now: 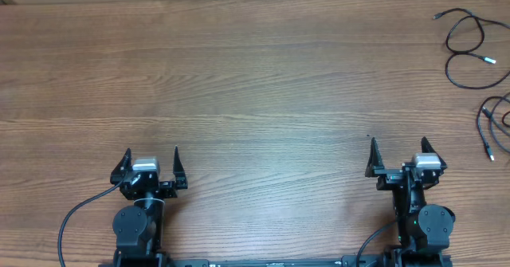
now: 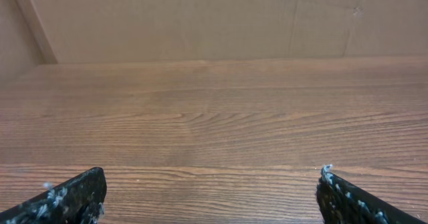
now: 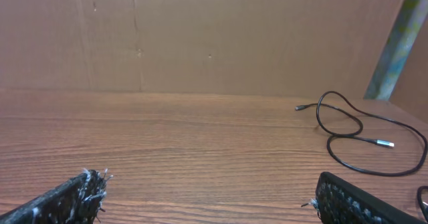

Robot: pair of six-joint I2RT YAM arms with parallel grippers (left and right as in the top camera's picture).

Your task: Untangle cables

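Observation:
The cables lie at the far right of the table. One thin black cable (image 1: 470, 52) forms loose loops with a silver-tipped plug; the right wrist view shows this cable (image 3: 348, 127) ahead and to the right. Another black cable (image 1: 492, 119) lies nearer, cut by the frame edge. My right gripper (image 1: 398, 146) stands open near the front edge, well short of them, nothing between its fingers (image 3: 338, 200). My left gripper (image 1: 151, 155) is open at the front left over bare wood, its fingers (image 2: 73, 197) wide apart and far from any cable.
The wooden table (image 1: 239, 76) spreads between the arms and the back edge. A brown cardboard wall (image 3: 200, 37) rises behind it. Thin black cables run along the arms to the grippers at the front.

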